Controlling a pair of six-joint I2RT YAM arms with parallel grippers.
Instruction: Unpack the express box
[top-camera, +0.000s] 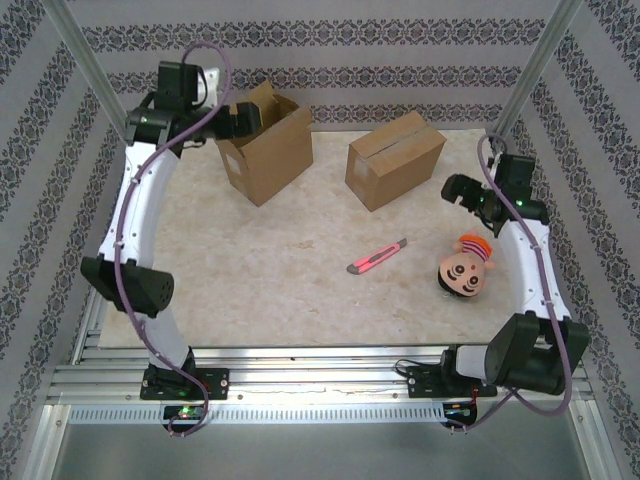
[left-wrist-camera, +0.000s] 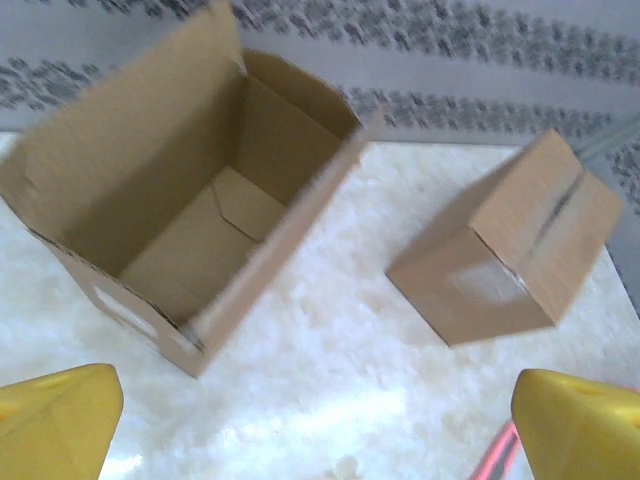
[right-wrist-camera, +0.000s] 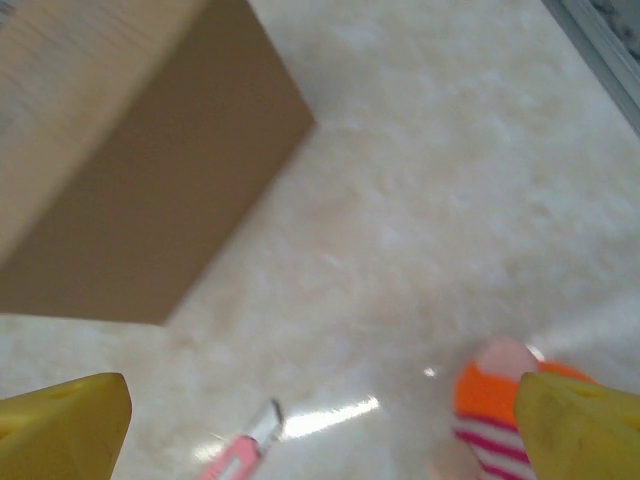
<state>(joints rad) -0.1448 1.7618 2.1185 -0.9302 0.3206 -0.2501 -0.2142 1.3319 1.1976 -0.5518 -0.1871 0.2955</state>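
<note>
An open cardboard box (top-camera: 264, 145) (left-wrist-camera: 185, 215) stands at the back left, flaps up, its inside bare. A second box (top-camera: 395, 158) (left-wrist-camera: 510, 245) (right-wrist-camera: 120, 170) sits closed at the back centre. A pink box cutter (top-camera: 377, 257) (right-wrist-camera: 240, 452) lies mid-table, with a round doll (top-camera: 464, 268) (right-wrist-camera: 500, 410) in an orange striped outfit to its right. My left gripper (top-camera: 240, 118) (left-wrist-camera: 318, 440) hovers open by the open box, holding nothing. My right gripper (top-camera: 458, 190) (right-wrist-camera: 322, 440) hangs open above the table between the closed box and the doll.
The tabletop (top-camera: 300, 270) is pale marbled stone. Patterned walls close in the back and sides, and metal posts (top-camera: 535, 70) rise at the back corners. Aluminium rails (top-camera: 320, 385) run along the near edge.
</note>
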